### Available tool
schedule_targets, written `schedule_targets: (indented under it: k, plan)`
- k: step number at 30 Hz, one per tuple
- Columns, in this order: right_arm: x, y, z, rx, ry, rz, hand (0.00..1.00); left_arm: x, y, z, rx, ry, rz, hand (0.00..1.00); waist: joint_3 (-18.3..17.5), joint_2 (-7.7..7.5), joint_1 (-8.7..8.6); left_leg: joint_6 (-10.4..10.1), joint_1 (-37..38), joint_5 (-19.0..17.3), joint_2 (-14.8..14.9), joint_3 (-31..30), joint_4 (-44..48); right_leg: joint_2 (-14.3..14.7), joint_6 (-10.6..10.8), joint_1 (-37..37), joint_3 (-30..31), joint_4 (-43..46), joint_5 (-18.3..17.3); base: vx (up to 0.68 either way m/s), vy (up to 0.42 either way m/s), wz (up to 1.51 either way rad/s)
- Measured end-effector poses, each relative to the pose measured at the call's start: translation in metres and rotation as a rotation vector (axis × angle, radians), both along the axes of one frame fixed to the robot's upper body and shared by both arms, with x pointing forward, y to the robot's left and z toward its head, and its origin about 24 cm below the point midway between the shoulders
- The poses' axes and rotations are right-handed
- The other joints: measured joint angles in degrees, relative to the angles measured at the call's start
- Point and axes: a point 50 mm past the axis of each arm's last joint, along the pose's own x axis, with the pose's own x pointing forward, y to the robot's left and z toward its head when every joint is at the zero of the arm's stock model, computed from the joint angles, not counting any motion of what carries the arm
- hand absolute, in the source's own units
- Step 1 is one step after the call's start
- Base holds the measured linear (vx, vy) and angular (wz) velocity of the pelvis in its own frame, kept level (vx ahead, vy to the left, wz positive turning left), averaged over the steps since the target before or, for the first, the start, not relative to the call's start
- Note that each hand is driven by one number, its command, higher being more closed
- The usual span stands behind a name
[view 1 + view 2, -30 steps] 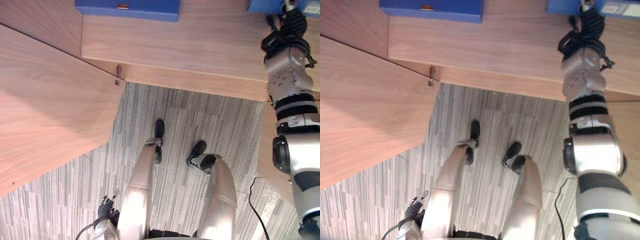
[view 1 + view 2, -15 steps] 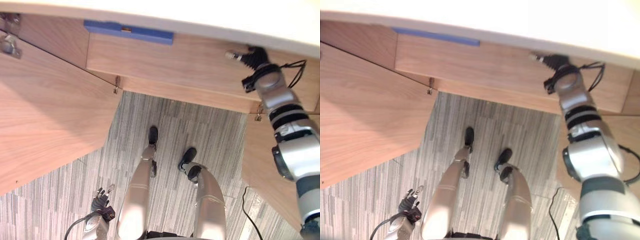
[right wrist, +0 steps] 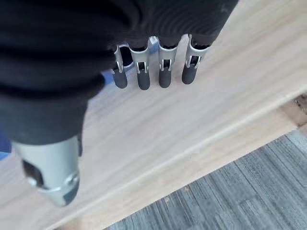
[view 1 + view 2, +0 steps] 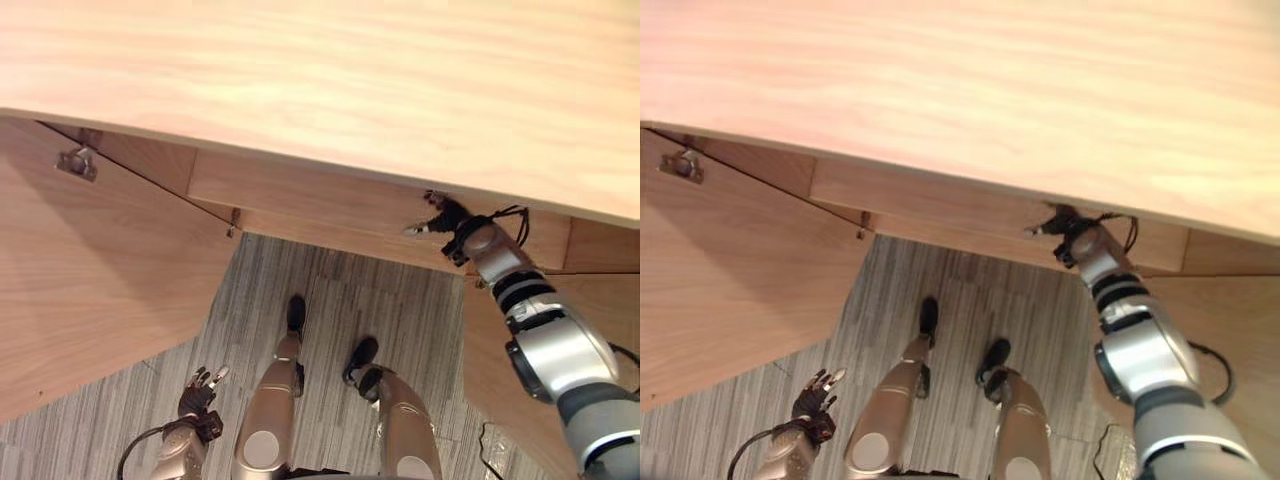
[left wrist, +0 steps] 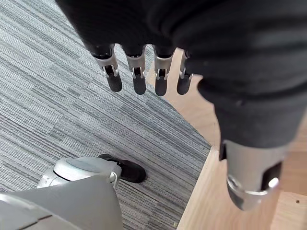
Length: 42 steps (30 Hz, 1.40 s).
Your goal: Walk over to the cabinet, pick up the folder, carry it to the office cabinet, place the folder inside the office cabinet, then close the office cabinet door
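My right hand [image 4: 443, 214] reaches into the open wooden office cabinet, under its top board [image 4: 320, 90]. It hovers just above the shelf [image 3: 158, 129], near the front edge. Its fingers [image 3: 164, 72] are straight and hold nothing. A sliver of blue [image 3: 2, 143] shows on the shelf beside that hand; I cannot tell whether it is the folder. My left hand [image 4: 199, 389] hangs low by my side over the carpet, with its fingers [image 5: 139, 76] relaxed and empty.
The cabinet's left door [image 4: 90, 290] stands swung open towards me, with a metal hinge [image 4: 76, 163] at its top. The right door [image 4: 505, 370] is open too, under my right arm. Grey striped carpet [image 4: 330, 300] lies between them.
The whole picture has shifted, and the cabinet's top board now covers the blue folders seen on the shelf earlier. My right hand has drawn back from the far right folder towards the shelf's front edge.
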Motion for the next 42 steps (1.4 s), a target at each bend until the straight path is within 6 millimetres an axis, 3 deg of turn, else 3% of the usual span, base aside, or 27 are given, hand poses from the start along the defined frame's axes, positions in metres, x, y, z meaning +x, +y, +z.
schedule_targets:
  k: [4, 7, 9, 11, 14, 17, 19, 21, 23, 24, 27, 33, 38, 41, 42]
  plan:
    - [-0.011, 0.028, -0.039, -0.007, 0.109, 0.065, 0.0, 0.0, -0.001, -0.001, 0.001, 0.016, -0.012, 0.0, -0.16, 0.05, 0.05, -0.86, 3.58, -0.68, 0.34, 0.39, 0.06, 0.34, 0.03, 3.62, 0.26, -0.6, 0.0, -0.01, -0.038, -0.07]
    - [-0.032, 0.057, -0.081, 0.067, 0.227, 0.108, 0.0, 0.001, -0.003, -0.004, 0.004, 0.043, -0.03, 0.0, -0.29, 0.07, 0.31, -1.46, 6.55, -1.66, 0.89, 1.15, 0.73, 1.15, 0.27, 6.83, 1.04, -1.47, 0.22, -0.02, -0.036, -0.18]
    - [-0.062, 0.078, -0.124, 0.166, 0.363, 0.117, 0.0, -0.001, -0.004, -0.007, 0.004, 0.073, -0.042, 0.0, -1.03, 0.21, 0.44, -2.37, 7.35, -3.38, 1.9, 1.69, 3.99, 2.31, 0.3, 9.67, 1.44, -3.32, 1.15, -0.02, -0.026, -0.19]
    - [-0.085, 0.083, -0.15, 0.235, 0.445, 0.085, 0.0, -0.002, -0.006, -0.01, 0.003, 0.097, -0.054, 0.0, -2.06, 0.55, 0.38, -2.38, 7.87, -4.59, 2.49, 1.7, 5.99, 3.05, 0.27, 11.49, 1.47, -4.39, 1.53, -0.02, -0.016, -0.1]
    - [-0.138, 0.089, -0.197, 0.309, 0.628, 0.029, 0.0, -0.013, -0.008, -0.019, -0.004, 0.163, -0.065, 0.0, -5.43, 1.01, 0.24, -2.11, 10.47, -7.1, 3.97, 2.36, 8.94, 5.13, 0.51, 15.75, 3.02, -7.36, 2.47, -0.03, -0.008, -0.3]
    - [-0.167, 0.086, -0.216, 0.361, 0.705, -0.038, 0.0, -0.02, -0.009, -0.024, -0.007, 0.202, -0.069, 0.0, -7.76, 1.22, -0.22, -2.07, 11.03, -10.37, 5.03, 2.98, 12.97, 6.28, 0.55, 17.23, 4.87, -10.31, 4.04, -0.07, 0.027, -0.5]
    - [-0.195, 0.074, -0.232, 0.405, 0.753, -0.143, 0.0, -0.035, -0.013, -0.031, -0.031, 0.251, -0.046, 0.0, -10.1, 1.54, -1.21, -2.13, 11.54, -16.79, 5.58, 2.35, 20.88, 7.33, 0.59, 18.37, 8.03, -13.18, 5.75, 0.02, 0.127, -0.71]
    - [-0.213, 0.067, -0.241, 0.438, 0.773, -0.225, 0.0, -0.052, -0.012, -0.038, -0.048, 0.301, -0.014, 0.0, -11.25, 1.84, -1.53, -1.54, 14.09, -18.9, 5.7, 2.36, 19.18, 8.5, 1.42, 18.94, 11.19, -14.91, 7.15, 0.02, 0.166, -0.8]
    - [-0.25, 0.057, -0.255, 0.546, 0.811, -0.405, 0.0, -0.065, -0.011, -0.043, -0.062, 0.353, 0.013, 0.0, -13.63, 0.54, -2.89, -1.46, 15.29, -18.85, 4.89, 4.6, 17.11, 8.32, 2.98, 19.47, 14.29, -18.91, 10.06, 0.02, 0.183, -0.69]
    - [-0.257, 0.054, -0.258, 0.574, 0.817, -0.454, 0.0, -0.067, -0.012, -0.044, -0.063, 0.359, 0.013, 0.0, -14.02, 0.32, -3.13, -1.37, 15.64, -18.79, 4.54, 5.25, 16.44, 8.15, 3.25, 19.49, 15.06, -19.76, 10.71, 0.04, 0.126, -0.53]
    - [-0.264, 0.044, -0.258, 0.698, 0.725, -0.625, 0.0, -0.068, -0.017, -0.046, -0.065, 0.377, 0.011, 0.0, -15.06, 0.13, -5.94, 0.15, 17.43, -17.84, 3.1, 8.21, 13.32, 7.4, 3.88, 19.49, 18.27, -22.49, 13.81, 0.02, 0.125, -0.45]
    - [-0.272, 0.04, -0.253, 0.857, 0.546, -0.815, 0.0, -0.057, -0.032, -0.046, -0.126, 0.325, 0.075, 0.0, -15.58, -1.08, -7.5, 1.38, 23.2, -17.06, 2.16, 15.61, 8.99, 7.35, 4.71, 19.16, 24.7, -20.98, 14.7, -0.03, 0.075, -0.6]
    - [-0.274, 0.038, -0.248, 0.921, 0.462, -0.908, 0.0, -0.057, -0.032, -0.046, -0.135, 0.322, 0.112, 0.0, -16.36, -1.66, -8.22, 0.95, 25.58, -17.26, 2.25, 21.91, 6.96, 8.05, 4.43, 17.02, 29.63, -20.25, 14.77, -0.1, 0.036, -0.62]
    - [-0.273, 0.038, -0.244, 0.924, 0.421, -0.924, 0.0, -0.058, -0.033, -0.047, -0.116, 0.336, 0.092, 0.0, -16.24, -1.73, -8.16, 0.86, 27.67, -17.2, 2.86, 25.91, 6.36, 7.6, 3.84, 16.52, 27.62, -19.89, 14.96, -0.05, 0.02, -0.73]
    - [-0.273, 0.04, -0.242, 0.955, 0.396, -0.945, 0.0, -0.059, -0.033, -0.047, -0.113, 0.339, 0.094, 0.0, -16.18, -1.55, -8.13, 1.25, 28.47, -16.95, 3.62, 28.96, 6.46, 6.02, 3.32, 15.78, 22.39, -18.91, 14.61, -0.04, 0.013, -1.01]
